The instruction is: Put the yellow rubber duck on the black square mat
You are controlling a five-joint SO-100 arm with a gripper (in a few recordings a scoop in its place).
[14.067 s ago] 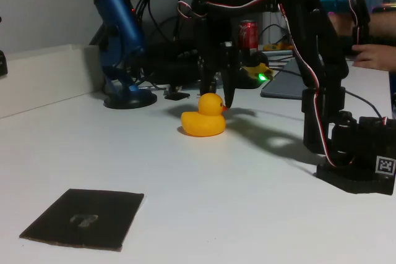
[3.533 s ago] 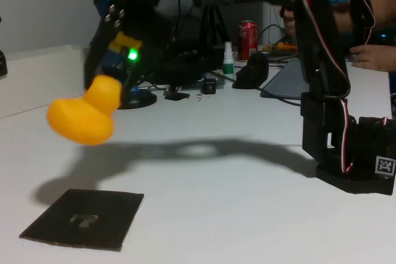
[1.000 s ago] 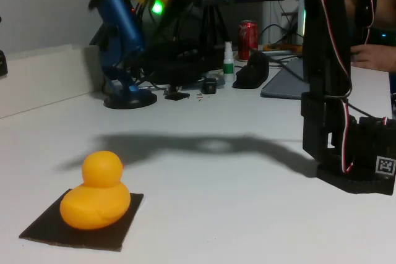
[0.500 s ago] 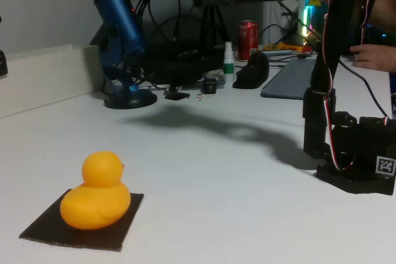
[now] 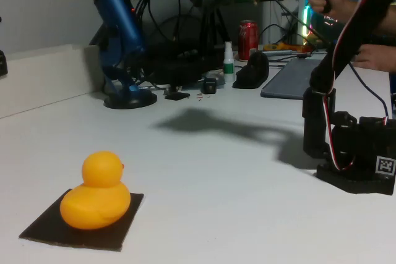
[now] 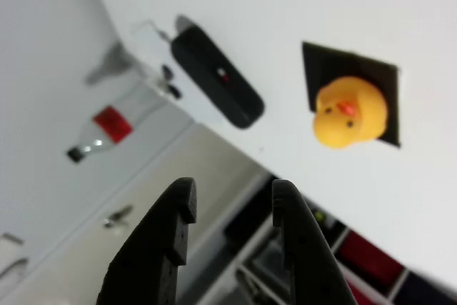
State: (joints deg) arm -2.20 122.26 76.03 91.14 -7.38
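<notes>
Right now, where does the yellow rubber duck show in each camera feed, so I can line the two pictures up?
Fixed view: the yellow rubber duck sits at lower left, on the black square mat, near the table's front edge.
Wrist view: the duck is at upper right, facing the camera, beyond the open gripper at the bottom.
Shared landmark: the mat under the duck, a dark square against the white table.

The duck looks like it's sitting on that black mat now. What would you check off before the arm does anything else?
1. Yellow rubber duck on the black square mat: ok.
2. Duck upright: ok.
3. Duck fully inside the mat's edges: cannot tell; in the wrist view its body overhangs one edge.
4. Gripper empty, jaws apart: ok.
5. Gripper well away from the duck: ok.
</notes>
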